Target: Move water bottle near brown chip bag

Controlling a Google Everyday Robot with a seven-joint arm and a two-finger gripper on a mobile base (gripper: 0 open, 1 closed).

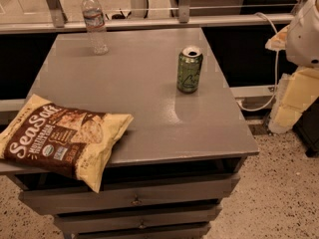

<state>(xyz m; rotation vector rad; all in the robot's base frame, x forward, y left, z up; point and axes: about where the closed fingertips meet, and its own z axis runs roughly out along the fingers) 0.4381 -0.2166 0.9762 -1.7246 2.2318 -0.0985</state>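
The water bottle [93, 23] is clear and ribbed, with a white cap. It stands upright at the far left corner of the grey table [149, 98]. The brown chip bag [55, 136] lies flat at the table's near left corner, and its lower edge hangs over the front. The bottle and the bag are far apart, along the table's left side. My arm's white housing [305, 31] is at the right edge of the view. The gripper [293, 101] hangs below it, off the table to the right, far from both things and holding nothing I can see.
A green drink can [190, 69], opened, stands upright right of the table's centre. The table has drawers [134, 199] in front. A rail and window frame [149, 21] run behind it. A white cable [271, 63] hangs at the right above speckled floor.
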